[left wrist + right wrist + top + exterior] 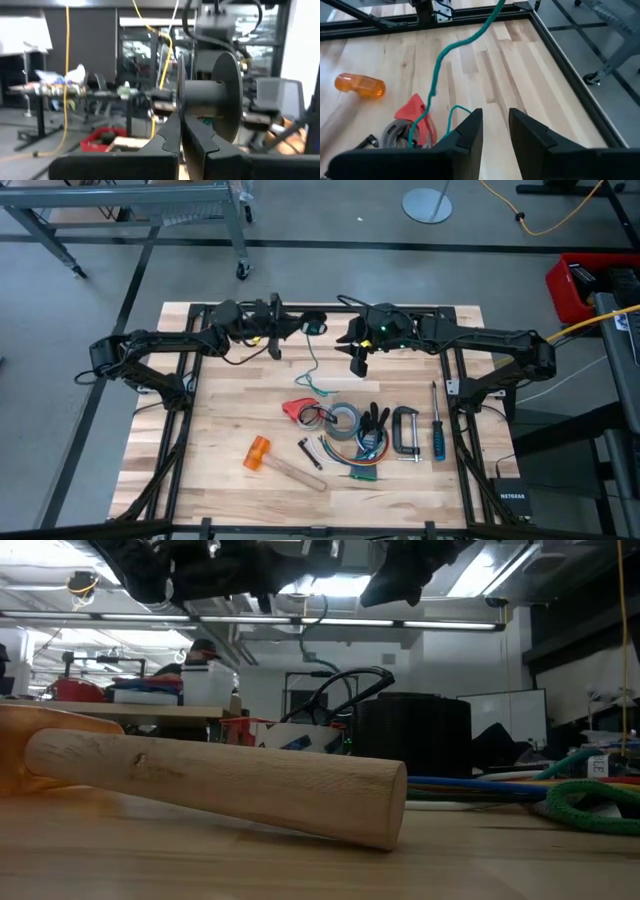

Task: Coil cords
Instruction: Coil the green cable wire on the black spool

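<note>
teal cord (440, 62): one; left fingers (172, 132) clenched, right fingers (470, 131) released.

The counter (230, 420) is pale wood in glued strips, smooth with a soft sheen, framed by dark matt metal rails (452, 395). The hammer handle (220, 778) is bare, unvarnished wood with visible grain, and its orange head (259, 453) looks like translucent, glossy plastic. The cord (462, 37) has a teal-green, smooth, matt sheath. The roll of tape (345, 421) is dull grey. Each gripper (495, 132) has matt black fingers (167, 142).
</note>
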`<state>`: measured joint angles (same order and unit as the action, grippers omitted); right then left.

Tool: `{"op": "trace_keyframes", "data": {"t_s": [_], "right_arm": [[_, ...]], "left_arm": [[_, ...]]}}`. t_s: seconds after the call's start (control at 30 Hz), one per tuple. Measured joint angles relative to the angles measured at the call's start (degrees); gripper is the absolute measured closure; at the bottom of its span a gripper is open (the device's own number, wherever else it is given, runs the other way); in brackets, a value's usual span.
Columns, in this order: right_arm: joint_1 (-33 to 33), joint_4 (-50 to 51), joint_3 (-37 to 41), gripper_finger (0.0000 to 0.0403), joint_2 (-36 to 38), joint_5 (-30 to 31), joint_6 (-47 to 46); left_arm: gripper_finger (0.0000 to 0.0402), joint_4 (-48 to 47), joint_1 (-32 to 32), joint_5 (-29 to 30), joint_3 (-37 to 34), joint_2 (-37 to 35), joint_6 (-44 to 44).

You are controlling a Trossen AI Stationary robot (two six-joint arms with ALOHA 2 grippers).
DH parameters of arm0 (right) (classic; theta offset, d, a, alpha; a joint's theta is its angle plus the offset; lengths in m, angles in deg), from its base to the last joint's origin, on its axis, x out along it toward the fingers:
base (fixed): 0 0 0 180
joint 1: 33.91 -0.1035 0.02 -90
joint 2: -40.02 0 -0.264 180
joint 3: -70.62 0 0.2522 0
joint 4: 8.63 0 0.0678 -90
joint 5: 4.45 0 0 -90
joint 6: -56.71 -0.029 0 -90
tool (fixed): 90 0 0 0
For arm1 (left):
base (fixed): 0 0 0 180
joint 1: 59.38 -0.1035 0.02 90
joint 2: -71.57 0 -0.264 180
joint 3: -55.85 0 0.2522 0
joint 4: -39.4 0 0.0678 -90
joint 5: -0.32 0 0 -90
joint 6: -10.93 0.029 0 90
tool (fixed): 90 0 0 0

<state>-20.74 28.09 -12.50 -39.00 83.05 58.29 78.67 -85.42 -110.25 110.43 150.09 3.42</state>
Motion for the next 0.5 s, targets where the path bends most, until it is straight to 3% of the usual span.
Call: {"op": "trace_keyframes", "data": {"t_s": [0.5], "right_arm": [[-0.07, -9.55, -0.02, 0.0303, -4.56, -5.57, -0.30]], "left_arm": [[0.0401, 11.13, 0.09, 3.23, 0.13, 0.07, 0.61]]}}
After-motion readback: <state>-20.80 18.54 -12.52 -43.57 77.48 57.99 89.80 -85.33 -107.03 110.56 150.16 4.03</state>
